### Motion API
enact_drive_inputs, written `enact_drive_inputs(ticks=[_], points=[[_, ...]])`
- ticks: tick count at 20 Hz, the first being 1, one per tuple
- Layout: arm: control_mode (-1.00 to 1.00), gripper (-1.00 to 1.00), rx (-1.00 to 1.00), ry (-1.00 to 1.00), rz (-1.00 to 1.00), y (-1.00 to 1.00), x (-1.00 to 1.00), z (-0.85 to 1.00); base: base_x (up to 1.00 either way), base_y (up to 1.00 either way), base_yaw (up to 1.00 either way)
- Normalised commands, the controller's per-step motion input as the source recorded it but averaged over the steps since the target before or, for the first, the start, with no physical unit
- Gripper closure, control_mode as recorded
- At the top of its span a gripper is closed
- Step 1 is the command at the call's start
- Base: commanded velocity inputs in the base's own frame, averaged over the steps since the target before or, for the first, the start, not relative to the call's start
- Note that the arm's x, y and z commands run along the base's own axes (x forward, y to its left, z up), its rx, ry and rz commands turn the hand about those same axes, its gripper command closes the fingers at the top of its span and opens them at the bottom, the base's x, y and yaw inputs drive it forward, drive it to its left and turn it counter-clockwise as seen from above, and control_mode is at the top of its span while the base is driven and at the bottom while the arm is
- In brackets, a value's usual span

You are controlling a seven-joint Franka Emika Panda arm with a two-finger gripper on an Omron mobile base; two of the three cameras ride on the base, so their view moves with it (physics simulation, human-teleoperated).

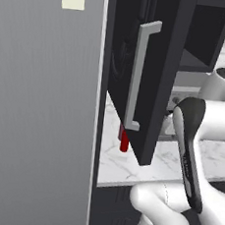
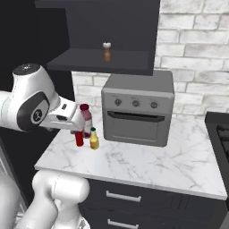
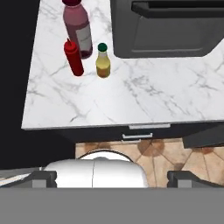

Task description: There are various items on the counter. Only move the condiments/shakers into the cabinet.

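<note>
A slim red bottle stands upright at the left end of the white marble counter, and it peeks out behind the open cabinet door as a red bottle. Beside it stand a small yellow bottle with a green cap and a taller dark pink bottle. My gripper hovers above the counter's front edge, open, with nothing between its fingertips. In the right base view the hand hangs just over the red bottle. A small brown shaker sits on the black cabinet's shelf.
A silver knobbed toaster oven takes up the counter's back middle. The cabinet door with its long grey handle swings out over the counter's left end. A big grey panel stands left of it. A dark stove edge is at the right.
</note>
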Motion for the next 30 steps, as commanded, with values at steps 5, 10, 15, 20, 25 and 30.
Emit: enact_drive_inputs(ticks=[5, 10, 15, 20, 25, 30], points=[[-1.0, -1.0, 0.12, 0.0, 0.09, 0.07, -0.18, -0.97, 0.0, 0.0, 0.0], [-1.0, -1.0, 0.06, 0.0, 0.05, 0.0, 0.05, -0.6, 0.0, 0.0, 0.0], [-1.0, -1.0, -0.04, 0.0, 0.0, 0.0, 0.18, -0.11, 0.0, 0.0, 0.0], [-1.0, -1.0, -0.04, 0.0, 0.0, 0.04, 0.34, -0.06, 0.0, 0.0, 0.0], [-1.0, -1.0, -0.04, -0.12, -0.04, 0.0, 0.13, -0.31, 0.0, 0.0, 0.0], [-1.0, -1.0, 0.0, -0.09, -0.01, 0.0, 0.42, -0.38, 0.0, 0.0, 0.0]])
